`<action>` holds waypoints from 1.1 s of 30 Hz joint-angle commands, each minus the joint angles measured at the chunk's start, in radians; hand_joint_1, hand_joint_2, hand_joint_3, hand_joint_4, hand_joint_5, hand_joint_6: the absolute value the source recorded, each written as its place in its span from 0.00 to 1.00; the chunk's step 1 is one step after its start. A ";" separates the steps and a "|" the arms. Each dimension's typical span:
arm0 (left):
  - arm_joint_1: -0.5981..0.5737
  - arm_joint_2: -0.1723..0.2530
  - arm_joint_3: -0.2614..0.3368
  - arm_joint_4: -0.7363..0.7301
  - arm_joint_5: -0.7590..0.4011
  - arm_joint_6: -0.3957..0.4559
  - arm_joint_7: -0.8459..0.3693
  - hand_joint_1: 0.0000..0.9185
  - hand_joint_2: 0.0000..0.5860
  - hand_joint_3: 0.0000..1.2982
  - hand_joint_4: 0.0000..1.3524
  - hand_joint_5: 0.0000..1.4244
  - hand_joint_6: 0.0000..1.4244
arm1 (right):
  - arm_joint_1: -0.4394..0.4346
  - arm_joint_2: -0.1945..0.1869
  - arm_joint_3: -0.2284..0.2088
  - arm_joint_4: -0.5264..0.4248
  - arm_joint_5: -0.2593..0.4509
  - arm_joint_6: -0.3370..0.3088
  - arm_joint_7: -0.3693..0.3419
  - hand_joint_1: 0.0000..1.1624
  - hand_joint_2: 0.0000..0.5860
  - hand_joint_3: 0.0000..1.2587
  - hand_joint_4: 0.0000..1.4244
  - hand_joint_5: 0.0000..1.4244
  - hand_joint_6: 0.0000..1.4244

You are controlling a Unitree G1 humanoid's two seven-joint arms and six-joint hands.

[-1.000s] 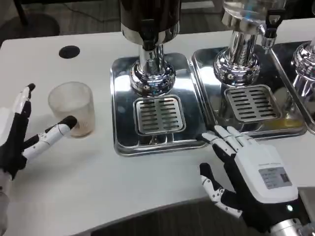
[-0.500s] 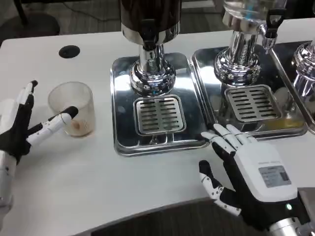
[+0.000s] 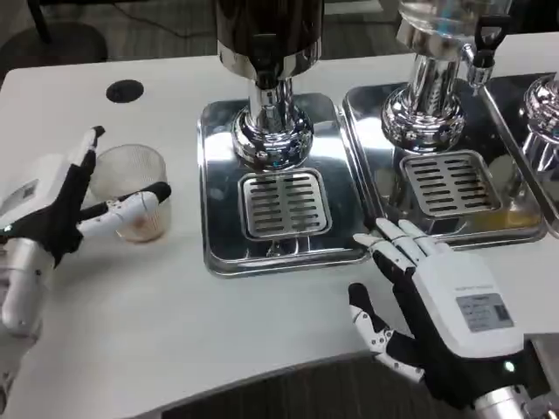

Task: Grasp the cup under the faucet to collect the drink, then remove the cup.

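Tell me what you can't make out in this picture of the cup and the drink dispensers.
Head view:
- Cup: the left hand hides its near-left side, so touch or grip can't be told.
- Dark dispenser: the top edge cuts it off; its faucet is hard to see.
- Third dispenser: cut off by the right edge.
- Right hand: label print too small.

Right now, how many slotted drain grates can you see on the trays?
2. One grate on the left tray below the dark dispenser, another grate on the tray to its right. The far-right tray is cut off; more may be hidden.
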 commanded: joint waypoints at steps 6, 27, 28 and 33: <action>-0.054 -0.008 -0.049 0.099 0.010 0.010 -0.006 0.15 0.05 0.00 0.02 0.09 0.19 | -0.007 0.002 -0.006 -0.008 0.012 -0.007 -0.002 0.39 0.89 0.25 0.10 0.10 0.17; 0.045 0.038 -0.003 0.106 -0.061 -0.123 0.048 0.07 0.02 0.00 0.01 0.13 0.21 | -0.002 0.000 -0.010 -0.014 0.030 -0.009 0.017 0.39 0.89 0.26 0.10 0.10 0.19; 0.048 0.038 0.001 0.103 -0.062 -0.123 0.049 0.06 0.02 0.00 0.01 0.13 0.21 | -0.003 -0.002 -0.011 -0.017 0.030 -0.009 0.019 0.39 0.89 0.26 0.10 0.10 0.19; 0.058 0.048 0.018 0.097 -0.071 -0.127 0.053 0.05 0.03 0.00 0.01 0.13 0.21 | -0.002 -0.019 -0.022 -0.008 0.041 -0.017 0.021 0.39 0.89 0.26 0.11 0.10 0.19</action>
